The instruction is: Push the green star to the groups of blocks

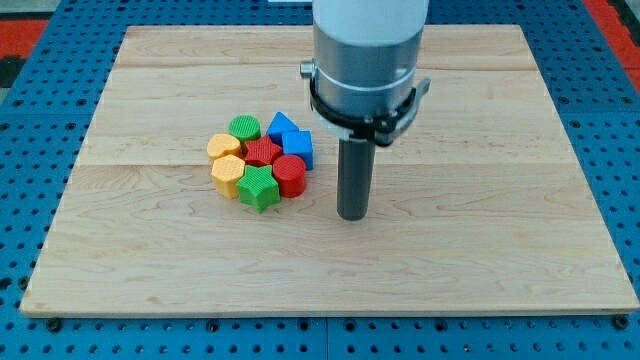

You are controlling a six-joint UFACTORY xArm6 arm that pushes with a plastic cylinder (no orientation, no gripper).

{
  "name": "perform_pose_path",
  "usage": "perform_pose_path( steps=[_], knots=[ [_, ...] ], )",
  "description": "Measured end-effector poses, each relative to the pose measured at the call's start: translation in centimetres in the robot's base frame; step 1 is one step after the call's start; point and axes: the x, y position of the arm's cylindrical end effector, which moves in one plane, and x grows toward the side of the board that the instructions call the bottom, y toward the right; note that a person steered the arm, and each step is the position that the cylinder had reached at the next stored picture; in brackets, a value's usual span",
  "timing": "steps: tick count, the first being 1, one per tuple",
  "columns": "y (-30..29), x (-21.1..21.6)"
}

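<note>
Single camera view; wooden counter [480,120] lies on a blue perforated base [40,40]; red strips show at the view's top corners.

Arm: pale grey cylindrical body [368,45] comes down from the view's top, ringed by a black clamp [362,105]; below it the straight dark rod ends in my tip [350,216], resting on the counter. No hand is fitted — the arm ends in the rod alone, so nothing is clenched or grasped.

Blocks: all eight sit in one tight cluster left of the counter's centre, each touching its neighbours.
- green star [259,188]: at the cluster's bottom edge, touching the red cylinder [290,175] on the view's right and the orange block [228,176] on the view's left; it already sits with the group.
- red star-like block [262,153]: in the middle of the cluster, just above the green star.
- green cylinder [244,128]: top of the cluster.
- blue triangular block [283,125]: top right; a second blue block [297,146] sits just below it, shape not clear.
- yellow block [222,146]: left side, above the orange block; both look roughly hexagonal, though I cannot tell exactly.

Tip position: to the view's right of the cluster and slightly lower; nearest the red cylinder and green star, apart from both — a strip of bare wood shows between.
</note>
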Motion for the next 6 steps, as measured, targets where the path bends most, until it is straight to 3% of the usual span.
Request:
perform_pose_path(
  steps=[1, 3, 4, 6],
  knots=[
    [-1.8, 1.4],
    [-13.3, 0.5],
    [-12.5, -6.1],
    [-8.2, -13.7]
  ],
)
